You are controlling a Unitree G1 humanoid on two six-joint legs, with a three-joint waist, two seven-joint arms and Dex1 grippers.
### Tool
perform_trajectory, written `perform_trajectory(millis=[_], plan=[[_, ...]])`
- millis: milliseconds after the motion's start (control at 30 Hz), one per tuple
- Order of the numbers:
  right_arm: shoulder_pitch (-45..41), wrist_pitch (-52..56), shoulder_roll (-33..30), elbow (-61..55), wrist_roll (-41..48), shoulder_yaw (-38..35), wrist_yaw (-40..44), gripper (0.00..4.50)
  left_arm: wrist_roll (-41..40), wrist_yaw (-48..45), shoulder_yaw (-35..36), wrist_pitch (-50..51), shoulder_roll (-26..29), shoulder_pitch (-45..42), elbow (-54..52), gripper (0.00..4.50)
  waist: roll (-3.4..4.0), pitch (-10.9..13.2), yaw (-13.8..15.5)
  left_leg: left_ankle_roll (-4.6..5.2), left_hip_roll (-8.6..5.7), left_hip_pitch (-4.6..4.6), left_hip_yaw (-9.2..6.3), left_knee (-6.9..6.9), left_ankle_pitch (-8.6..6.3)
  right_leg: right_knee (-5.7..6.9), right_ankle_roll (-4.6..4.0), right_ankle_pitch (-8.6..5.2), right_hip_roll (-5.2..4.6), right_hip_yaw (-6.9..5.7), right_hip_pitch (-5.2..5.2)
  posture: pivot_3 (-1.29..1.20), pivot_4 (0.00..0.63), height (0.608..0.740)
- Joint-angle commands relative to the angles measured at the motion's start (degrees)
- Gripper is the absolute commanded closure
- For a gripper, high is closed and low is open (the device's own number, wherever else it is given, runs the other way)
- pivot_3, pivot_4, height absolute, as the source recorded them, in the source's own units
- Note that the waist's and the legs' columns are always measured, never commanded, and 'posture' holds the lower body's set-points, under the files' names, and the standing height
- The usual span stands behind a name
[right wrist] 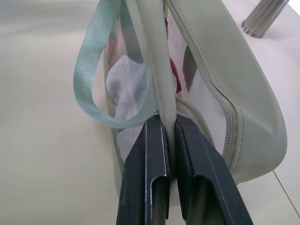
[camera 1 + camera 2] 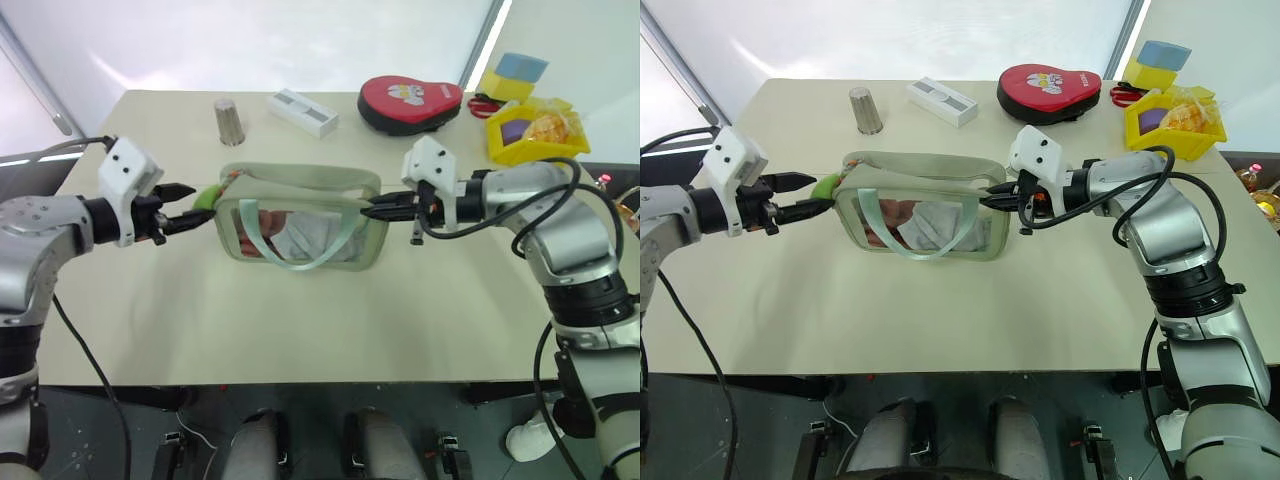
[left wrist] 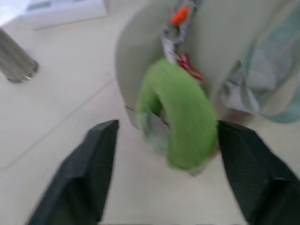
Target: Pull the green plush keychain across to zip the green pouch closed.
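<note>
At the left of the head views, the left gripper (image 2: 186,206) reaches in level over the matte beige table (image 2: 300,320), its two black fingers (image 3: 79,183) spread apart with the green plush keychain (image 3: 180,119) sitting between them. In the left wrist view only the right-hand pad touches it. The keychain is a fuzzy lime oval hanging from a small metal clasp with an orange bead, fixed at the left end of the green pouch (image 2: 300,225).

The pouch stands upright at the centre of the table: a soft, pale sage rectangle with rounded corners, a clear plastic side that shows crumpled white contents, and a flat woven light-green strap (image 1: 91,79) looping down its face. Its zipper track curves along the top edge.

Behind it, toward the upper middle of the frame, stand a ribbed metal cylinder (image 2: 229,121) and a flat white rectangular box (image 2: 302,112).

At the pouch's right end, the right gripper (image 2: 383,208) has its fingers pinched together on the thin seam edge of the pouch, as the right wrist view shows.

Upper right, a glossy red rounded case (image 2: 410,102) lies flat. Beyond it is a yellow plastic bin (image 2: 530,135) holding crinkly wrapped items, with blue and yellow blocks (image 2: 512,76) behind.
</note>
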Motion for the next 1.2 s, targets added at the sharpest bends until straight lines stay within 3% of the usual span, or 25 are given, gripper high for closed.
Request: perform_trajectory(millis=[33, 100, 333, 500, 633, 733, 933, 1100, 1200], plan=[[-0.65, -0.61, 0.33, -1.34, 0.09, -0.73, -0.23, 4.50, -0.06, -1.07, 0.84, -1.10, 0.16, -1.69, -0.03, 3.41, 0.00, 0.00, 0.01, 0.00, 0.00, 0.00, 0.00, 0.00, 0.00, 0.00, 0.00, 0.00, 0.00, 0.00, 0.00, 0.00, 0.150, 0.740], [-0.72, -0.68, 0.38, -1.20, 0.01, -0.90, -0.40, 4.50, -0.70, -2.06, 1.14, -0.05, 1.08, -2.85, -0.21, 4.45, 0.00, 0.00, 0.06, 0.00, 0.00, 0.00, 0.00, 0.01, 0.00, 0.00, 0.00, 0.00, -0.01, 0.00, 0.00, 0.00, 0.150, 0.740], [-0.61, -0.98, 0.43, -0.98, -0.15, -1.15, -1.05, 4.50, -0.73, -5.27, -0.52, 1.04, 2.90, -12.44, 1.12, 4.45, -0.02, 0.01, 0.23, 0.00, -0.01, 0.00, 0.00, 0.01, 0.00, 0.01, 0.00, 0.00, 0.01, -0.01, 0.01, 0.00, 0.150, 0.740], [-0.91, -1.52, 1.00, -0.52, -0.49, -0.79, -1.60, 4.50, 2.30, -4.55, -8.21, -1.27, -4.34, -17.54, -0.67, 4.45, -0.01, 0.00, 0.37, 0.00, -0.03, 0.01, -0.01, 0.04, 0.00, 0.01, 0.01, 0.00, 0.01, -0.01, 0.06, 0.00, 0.150, 0.740], [-1.00, -1.40, 1.23, -0.58, -0.83, -0.88, -1.85, 4.50, 6.75, -4.89, -11.95, -5.82, -6.35, -17.21, 0.99, 4.45, -0.02, 0.01, -0.03, -0.01, -0.02, 0.00, 0.00, 0.05, 0.01, 0.01, 0.01, 0.01, 0.04, 0.01, 0.03, 0.00, 0.150, 0.740], [-0.83, -1.07, 1.04, -0.86, -0.97, -1.08, -2.02, 4.50, 7.59, -5.85, -11.92, -7.75, -6.54, -17.35, 2.79, 3.44, -0.01, 0.01, 0.15, -0.04, 0.01, 0.00, 0.00, 0.03, 0.03, 0.02, 0.01, 0.01, 0.09, 0.01, -0.01, 0.00, 0.150, 0.740], [-0.24, -0.95, 0.48, -1.07, -1.01, -1.57, -2.02, 4.50, 6.13, -8.80, -9.23, -4.38, -2.49, -18.57, 2.17, 0.46, -0.02, 0.01, 0.24, -0.03, 0.00, -0.01, 0.00, 0.06, 0.03, 0.01, 0.01, 0.01, 0.05, 0.01, 0.02, 0.00, 0.150, 0.740], [-0.81, -1.50, 0.53, -0.17, -1.26, -1.36, -1.85, 4.50, 5.36, -11.84, -5.39, -4.60, 3.67, -9.47, 0.89, 0.46, 0.02, 0.01, -0.04, -0.04, 0.02, 0.01, 0.02, 0.01, 0.03, 0.02, 0.01, 0.00, 0.05, 0.03, -0.03, 0.00, 0.150, 0.740], [-1.37, -1.75, 0.62, 0.41, -1.36, -1.08, -1.58, 4.50, 5.95, -8.03, -3.81, -6.30, 0.99, -4.37, 1.54, 0.46, 0.02, 0.01, 0.27, -0.04, 0.01, 0.01, 0.01, 0.02, 0.03, 0.01, 0.01, 0.00, 0.02, 0.03, -0.01, 0.00, 0.150, 0.740]])
